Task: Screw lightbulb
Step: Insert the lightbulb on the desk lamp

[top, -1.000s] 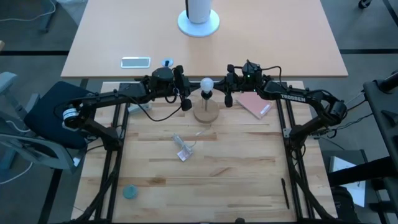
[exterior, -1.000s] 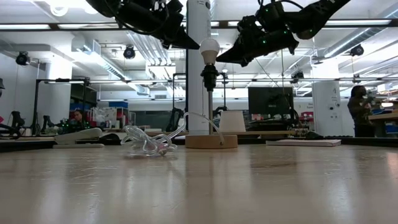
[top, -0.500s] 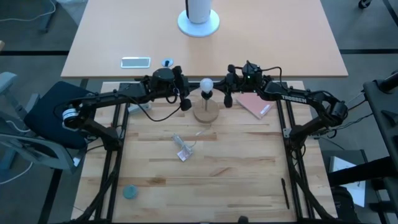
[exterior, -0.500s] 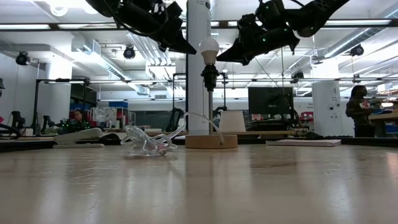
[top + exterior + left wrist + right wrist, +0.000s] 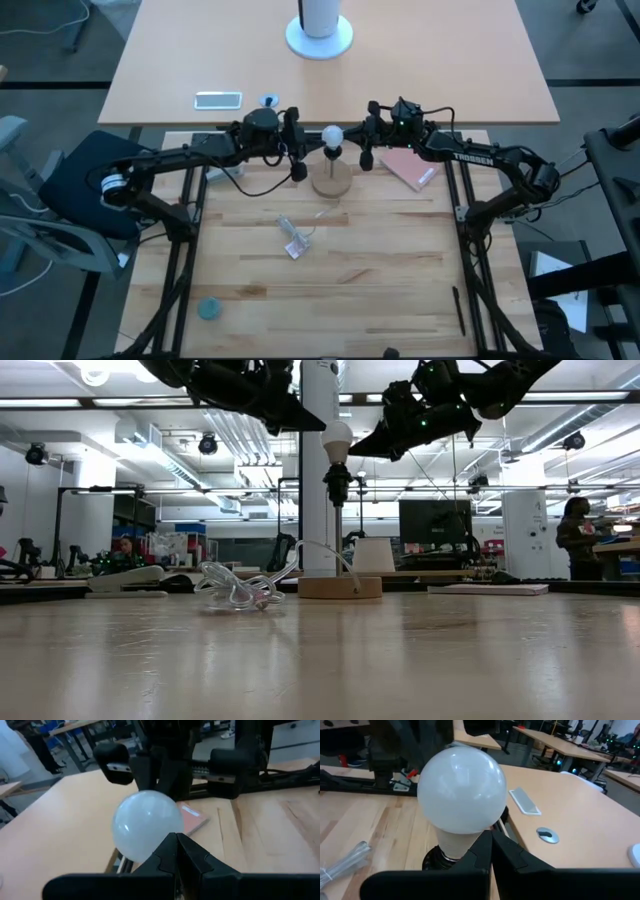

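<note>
From above I see the lightbulb [image 5: 331, 134], a small frosted white globe, seated upright on the black socket [image 5: 331, 152] of the round wooden stand [image 5: 332, 180] at the far middle of the slatted butcher-block table [image 5: 400, 280]. My left gripper [image 5: 297, 163] sits just left of the bulb and my right gripper [image 5: 366, 156] just right of it, neither touching; both have their fingers pressed together on nothing. A bundled clear cord lies nearer than the stand, a pink booklet [image 5: 410, 168] lies flat to the right under the right arm, and a small teal disc [image 5: 208, 309] rests at the near left. On the smooth tan desk beyond, a white-framed panel lies flat.

At table height the lightbulb [image 5: 336, 439] stands pear-shaped, narrowing to a pale neck in the dark socket [image 5: 336, 482] on a thin stem above the flat wooden stand [image 5: 340, 587]. The cord [image 5: 236, 588] glints beside it on the left. Both grippers hang beside the bulb's top.

Past my left wrist, the lightbulb [image 5: 146, 825] looks glossy and smooth, partly hidden by the closed dark fingertips [image 5: 176, 851]; the pink booklet [image 5: 192, 817] lies beyond.

Past my right wrist, the lightbulb [image 5: 461, 789] shows its round frosted dome and pale neck in the socket [image 5: 433, 860], with closed fingertips [image 5: 488, 845] crossing in front. The panel [image 5: 524, 801] lies in the desk behind.
</note>
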Controlling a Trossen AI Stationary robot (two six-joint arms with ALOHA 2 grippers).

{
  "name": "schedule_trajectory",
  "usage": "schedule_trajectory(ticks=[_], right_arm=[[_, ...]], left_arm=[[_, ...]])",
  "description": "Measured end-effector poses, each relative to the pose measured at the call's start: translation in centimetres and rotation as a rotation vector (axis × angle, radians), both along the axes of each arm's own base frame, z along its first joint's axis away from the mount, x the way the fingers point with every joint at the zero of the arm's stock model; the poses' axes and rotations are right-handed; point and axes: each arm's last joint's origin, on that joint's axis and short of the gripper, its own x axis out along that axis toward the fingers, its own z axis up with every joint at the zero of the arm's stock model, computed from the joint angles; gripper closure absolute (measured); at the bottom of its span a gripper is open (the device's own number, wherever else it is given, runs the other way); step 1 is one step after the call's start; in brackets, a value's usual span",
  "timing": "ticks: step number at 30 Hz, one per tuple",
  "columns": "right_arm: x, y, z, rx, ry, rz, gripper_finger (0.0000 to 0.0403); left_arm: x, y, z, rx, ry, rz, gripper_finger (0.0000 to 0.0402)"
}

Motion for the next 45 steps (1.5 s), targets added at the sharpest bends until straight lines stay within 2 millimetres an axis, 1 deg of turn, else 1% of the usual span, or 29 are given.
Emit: schedule_trajectory(ticks=[10, 18, 27, 30, 33, 36, 39, 41, 43, 45], right_arm=[[-0.3, 0.4, 0.4, 0.001, 0.000, 0.025, 0.0401], [-0.3, 0.9, 0.6, 0.007, 0.005, 0.049, 0.0401], [-0.3, 0.9, 0.4, 0.014, 0.017, 0.042, 0.0401], [-0.4, 0.9, 0.2, 0.024, 0.038, 0.034, 0.0401], [-0.5, 0.7, -0.1, 0.024, 0.079, -0.042, 0.0401], [-0.6, 0.5, -0.3, -0.009, 0.115, -0.112, 0.0401], [-0.5, 0.3, -0.1, -0.043, 0.088, -0.117, 0.0401], [-0.3, 0.2, 0.0, -0.057, 0.065, -0.118, 0.0401], [-0.3, 0.1, 0.0, -0.062, 0.057, -0.119, 0.0401], [-0.2, 0.0, 0.1, -0.064, 0.054, -0.122, 0.0401]], left_arm=[[0.5, 0.4, -0.8, -0.012, 0.024, 0.036, 0.0401], [0.5, 0.4, -0.9, -0.015, 0.032, 0.047, 0.0401], [0.4, 0.4, -1.0, -0.020, 0.040, 0.043, 0.0401], [0.3, 0.1, -1.2, -0.034, 0.067, 0.032, 0.0401], [-0.5, -0.4, -1.0, -0.063, 0.113, 0.031, 0.0401], [-1.6, -0.7, -0.3, -0.057, 0.141, 0.133, 0.0401], [-2.0, -0.2, 0.0, 0.005, 0.153, 0.275, 0.0401], [-1.9, 0.3, 0.1, 0.044, 0.141, 0.294, 0.0401], [-1.4, 0.8, 0.1, 0.077, 0.109, 0.296, 0.0401], [-1.1, 1.1, -0.3, 0.084, 0.113, 0.298, 0.0401]])
